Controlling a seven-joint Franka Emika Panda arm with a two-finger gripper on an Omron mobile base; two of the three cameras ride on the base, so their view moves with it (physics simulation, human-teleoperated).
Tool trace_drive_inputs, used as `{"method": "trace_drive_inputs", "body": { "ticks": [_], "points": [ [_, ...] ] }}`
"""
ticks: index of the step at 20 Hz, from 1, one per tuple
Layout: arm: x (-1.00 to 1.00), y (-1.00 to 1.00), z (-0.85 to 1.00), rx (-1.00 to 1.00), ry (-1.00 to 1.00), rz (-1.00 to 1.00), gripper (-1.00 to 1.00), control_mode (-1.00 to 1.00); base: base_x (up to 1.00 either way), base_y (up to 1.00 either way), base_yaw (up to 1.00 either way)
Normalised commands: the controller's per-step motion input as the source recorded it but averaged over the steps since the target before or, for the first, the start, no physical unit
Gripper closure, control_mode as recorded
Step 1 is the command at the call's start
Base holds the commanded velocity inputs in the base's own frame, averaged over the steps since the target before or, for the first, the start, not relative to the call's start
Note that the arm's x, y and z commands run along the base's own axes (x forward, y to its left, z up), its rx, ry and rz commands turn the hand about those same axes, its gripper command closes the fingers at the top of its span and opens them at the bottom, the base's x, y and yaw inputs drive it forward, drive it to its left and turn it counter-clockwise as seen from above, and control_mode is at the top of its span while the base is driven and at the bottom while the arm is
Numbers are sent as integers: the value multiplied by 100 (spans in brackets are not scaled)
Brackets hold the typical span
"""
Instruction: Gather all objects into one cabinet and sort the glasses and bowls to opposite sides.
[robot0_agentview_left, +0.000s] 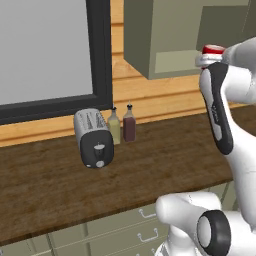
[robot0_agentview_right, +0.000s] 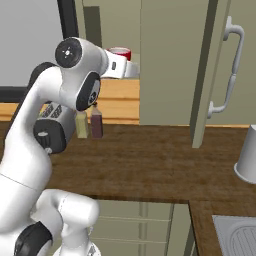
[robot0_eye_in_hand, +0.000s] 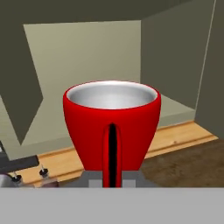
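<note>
The long wooden counter (robot0_agentview_left: 165, 165) has lots of bare room in front, right up to its near edge. Above it hangs the green cabinet (robot0_eye_in_hand: 87, 57), open, with a pale shelf (robot0_agentview_left: 172, 62) inside and free room on it. A grey toaster (robot0_agentview_left: 93, 138) stands near the wall, and two small bottles (robot0_agentview_left: 122, 125) stand just beside it. The gripper (robot0_eye_in_hand: 112, 177) is closed tight on the handle of the red mug (robot0_eye_in_hand: 112, 127). The mug sits upright, held up high in front of the open cabinet, near the shelf's edge. No words can be read on anything.
</note>
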Motion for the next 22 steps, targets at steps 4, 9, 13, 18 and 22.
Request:
{"method": "trace_drive_inputs", "body": {
  "ticks": [4, 9, 13, 18, 22],
  "points": [
    [-99, 7, 22, -1, 1, 0, 100, -100, 0, 0, 0],
    [-99, 0, 1, -6, 15, 3, 100, -100, 0, 0, 0],
    [-95, 9, -2, -7, 16, 2, 100, -100, 0, 0, 0],
    [-83, 50, -7, -6, 12, 6, 100, -100, 0, 0, 0],
    [-60, 75, -2, -2, 11, 7, 100, -100, 0, 0, 0]
  ]
}}
